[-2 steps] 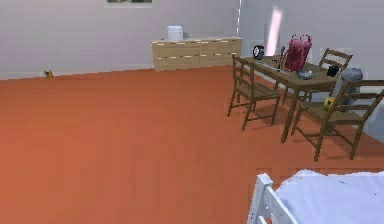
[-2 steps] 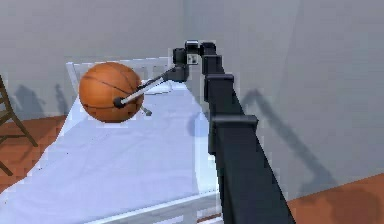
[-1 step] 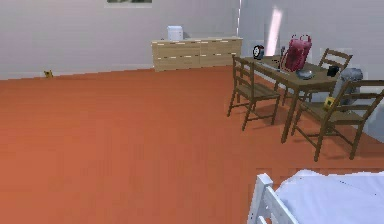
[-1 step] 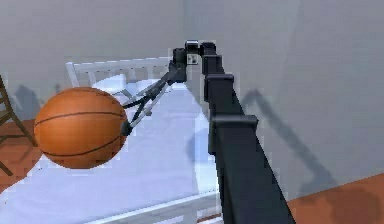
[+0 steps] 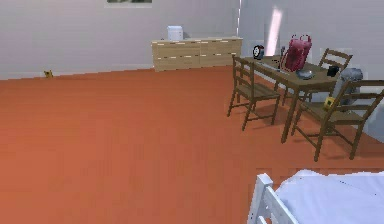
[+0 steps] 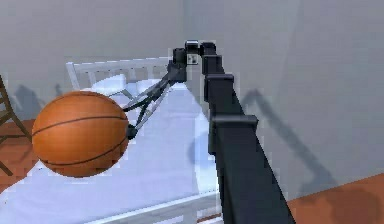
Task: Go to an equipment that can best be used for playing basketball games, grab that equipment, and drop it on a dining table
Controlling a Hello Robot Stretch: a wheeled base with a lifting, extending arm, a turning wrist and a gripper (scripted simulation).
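Claw [image 6: 127, 112], dark and thin-fingered at the far end of the black square arm [image 6: 235, 150], holds the orange, black-seamed rubber basketball [image 6: 80, 135]. The ball hangs at the fingertips, at nine o'clock from the arm and clear of the white-framed bed [image 6: 120, 68] beneath. The fingers themselves reach out from the wrist to the ball's side.

Judged by its look, the ball is light for its bulk, firm with air, and pebbled enough to grip. Being round, it can roll out of a shallow hold, so the widest girth is the best place to take it.

The brown wooden dining table [image 5: 312, 80] sits at two o'clock in the forward view, ringed by wooden chairs [image 5: 250, 90] and carrying a red bag [image 5: 298, 52]. A ball released there would likely roll.
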